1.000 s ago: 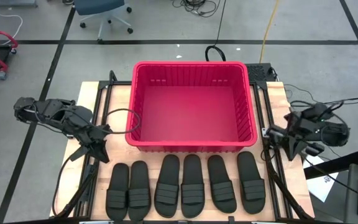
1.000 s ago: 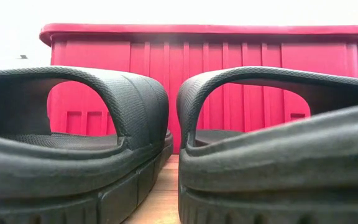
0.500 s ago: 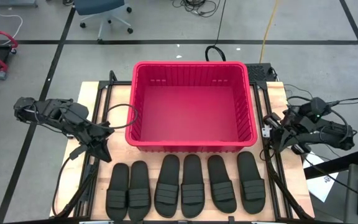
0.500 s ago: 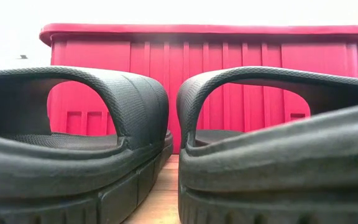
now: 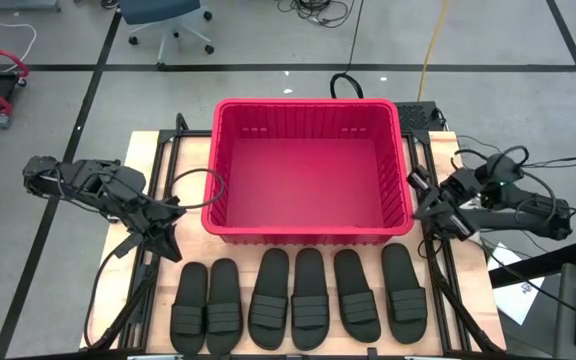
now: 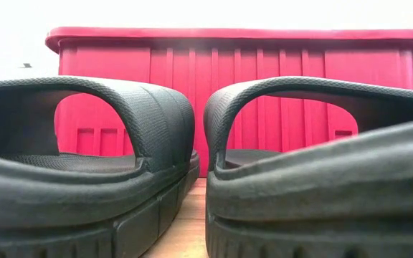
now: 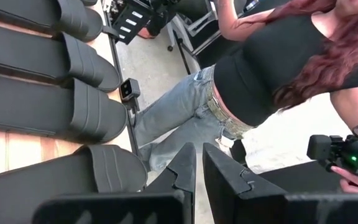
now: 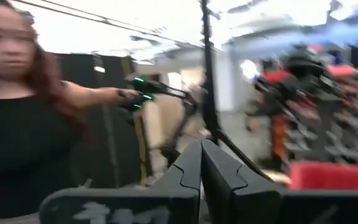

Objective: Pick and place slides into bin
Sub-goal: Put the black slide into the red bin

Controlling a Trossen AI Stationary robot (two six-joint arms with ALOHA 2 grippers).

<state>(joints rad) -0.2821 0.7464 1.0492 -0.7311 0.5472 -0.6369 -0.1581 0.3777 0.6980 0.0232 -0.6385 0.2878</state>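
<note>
Six black slides (image 5: 298,298) lie in a row at the near edge of the table (image 5: 473,310), side by side, none of them held. The left gripper (image 5: 171,243) hangs over the left side of the table, just beyond the leftmost slide and a little to its left. Its fingers (image 7: 219,177) are almost together and hold nothing. The right gripper (image 5: 420,187) is at the right side of the table, beside the right wall of the bin (image 5: 308,108), well beyond the slides. Its fingers (image 8: 219,174) are clenched on nothing.

The red bin sits in the middle of the table, just beyond the row of slides. Nothing is in it. In the low view two slides (image 6: 84,172) stand close in front with the bin's red wall (image 6: 264,86) behind them.

The table is light wood with black frame bars. The floor around it is grey with dark lines. A blue chair (image 5: 163,20) stands far off. A person (image 7: 260,68) in a black top and jeans stands near the table.
</note>
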